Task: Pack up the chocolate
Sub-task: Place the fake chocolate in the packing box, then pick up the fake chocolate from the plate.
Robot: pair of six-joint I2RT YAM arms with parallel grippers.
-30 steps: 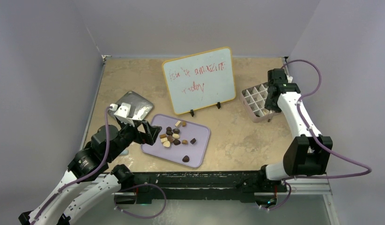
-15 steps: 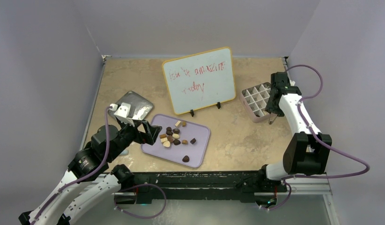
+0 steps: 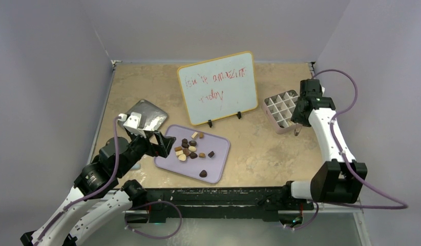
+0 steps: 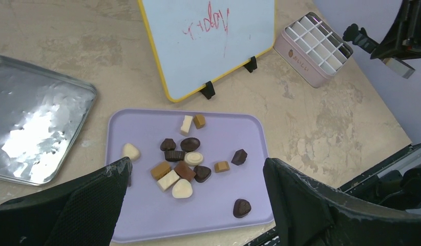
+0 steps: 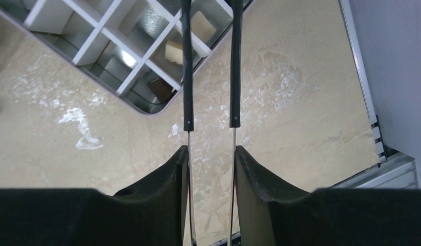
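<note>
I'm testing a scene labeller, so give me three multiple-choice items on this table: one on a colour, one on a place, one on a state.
1. The tray is: A lavender, B green, C red.
2. The gridded box stands: A on the tray, B right of the whiteboard, C left of the whiteboard.
3. The left gripper is: A open, B shut and empty, C shut on the tray's rim.

Key: A, it shows pale purple; B, it sits beyond the board's right edge; A, its fingers stand wide apart, gripping nothing.

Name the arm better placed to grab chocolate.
Left, likely: the open left gripper hangs at the lavender tray by the chocolate pieces; the right gripper, holding tweezers, is beside the pink gridded box.
</note>
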